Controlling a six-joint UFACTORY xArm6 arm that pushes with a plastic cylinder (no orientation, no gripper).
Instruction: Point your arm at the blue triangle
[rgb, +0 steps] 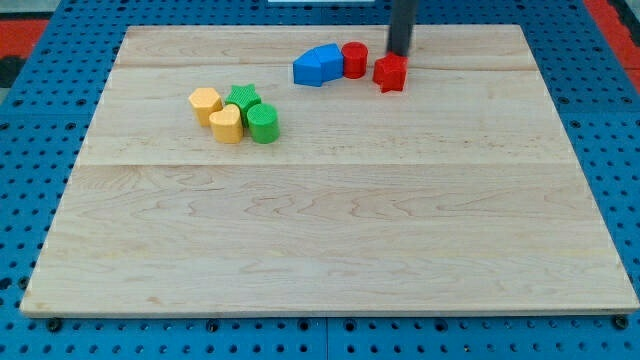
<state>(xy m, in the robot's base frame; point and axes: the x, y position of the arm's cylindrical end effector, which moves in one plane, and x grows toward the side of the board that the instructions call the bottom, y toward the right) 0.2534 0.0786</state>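
The blue triangle (325, 62) lies near the view's top, left of centre-right, touching a blue block (304, 70) on its right. A red cylinder (354, 59) stands against that blue block's right side. A red star-shaped block (390, 72) sits further right. My tip (399, 54) is at the lower end of the dark rod, just above the red star block and right of the red cylinder. It is about 90 px to the right of the blue triangle, with the blue block and the red cylinder between them.
A cluster sits at the view's left: a yellow hexagon (205, 102), a yellow heart-shaped block (227, 125), a green star (242, 98) and a green cylinder (263, 124). The wooden board (330, 230) lies on a blue pegboard.
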